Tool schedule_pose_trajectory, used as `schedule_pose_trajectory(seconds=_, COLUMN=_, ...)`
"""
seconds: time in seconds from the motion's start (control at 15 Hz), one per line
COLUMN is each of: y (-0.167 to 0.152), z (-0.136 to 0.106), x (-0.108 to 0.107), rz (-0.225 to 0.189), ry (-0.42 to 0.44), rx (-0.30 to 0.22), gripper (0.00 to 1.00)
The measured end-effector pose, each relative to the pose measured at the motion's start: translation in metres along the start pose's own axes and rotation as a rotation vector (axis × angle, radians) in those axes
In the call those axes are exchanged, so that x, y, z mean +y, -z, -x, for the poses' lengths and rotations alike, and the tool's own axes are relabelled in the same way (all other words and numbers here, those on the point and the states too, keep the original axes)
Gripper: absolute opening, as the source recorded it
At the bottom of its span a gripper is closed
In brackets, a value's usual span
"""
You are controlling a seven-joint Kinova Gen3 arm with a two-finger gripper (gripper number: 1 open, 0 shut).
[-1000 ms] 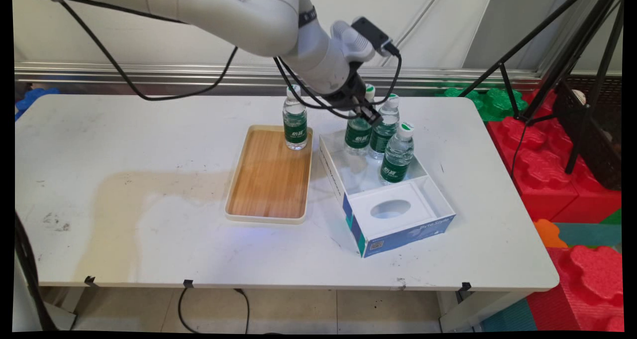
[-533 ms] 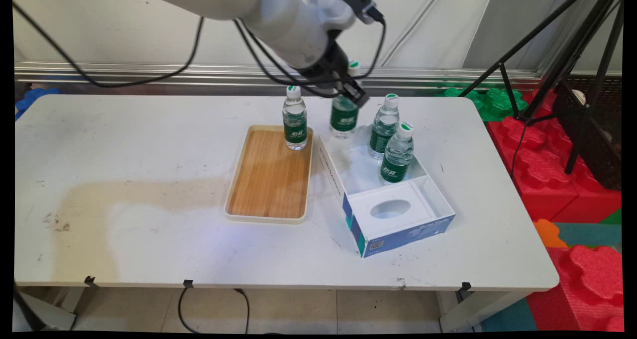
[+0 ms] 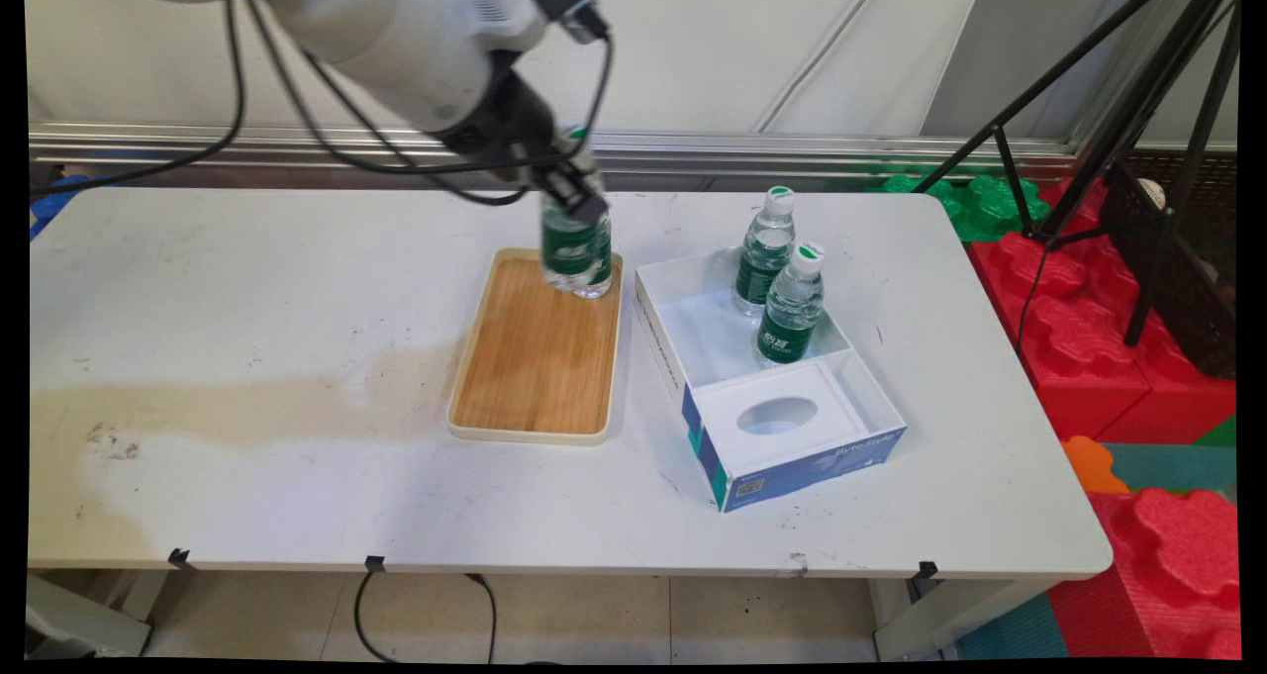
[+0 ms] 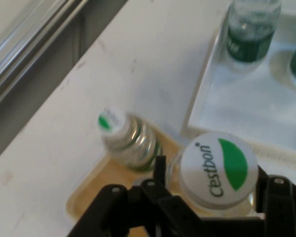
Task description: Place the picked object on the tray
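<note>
My gripper [image 3: 572, 181] is shut on a small water bottle [image 3: 564, 248] with a green label and holds it in the air over the far end of the wooden tray [image 3: 535, 397]. In the hand view its white and green cap [image 4: 218, 168] sits between my fingers [image 4: 278, 197]. A second bottle [image 4: 130, 140] stands on the tray's far end, just behind the held one and mostly hidden by it in the main view. Two more bottles [image 3: 764, 253] [image 3: 790, 306] stand in the white box [image 3: 871, 397] to the right.
The white box has a blue front and an inner insert with an oval hole [image 3: 777, 415]. A black tripod [image 3: 1138, 110] and red foam blocks [image 3: 1089, 328] stand beyond the table's right edge. Cables hang from the arm above the table's far left.
The held bottle has been lifted out of the white box and carried left, from above the box's far corner to above the tray's far end.
</note>
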Motion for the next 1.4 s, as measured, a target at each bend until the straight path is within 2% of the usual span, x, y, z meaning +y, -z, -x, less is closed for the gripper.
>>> schedule_pose_trajectory(seconds=0.33, y=0.02, z=0.035, x=-0.02, rz=-0.032, ry=0.023, rx=-0.035, gripper=0.0)
schedule_pose_trajectory(seconds=0.6, y=0.016, z=0.049, x=-0.04, rz=-0.068, ry=0.044, rx=-0.033, gripper=0.0)
schedule_pose_trajectory(seconds=0.93, y=-0.007, z=0.051, x=-0.057, rz=-0.067, ry=0.042, rx=-0.028, gripper=0.0)
schedule_pose_trajectory(seconds=1.4, y=-0.059, z=0.051, x=-0.07, rz=-0.043, ry=0.039, rx=-0.044, gripper=0.0)
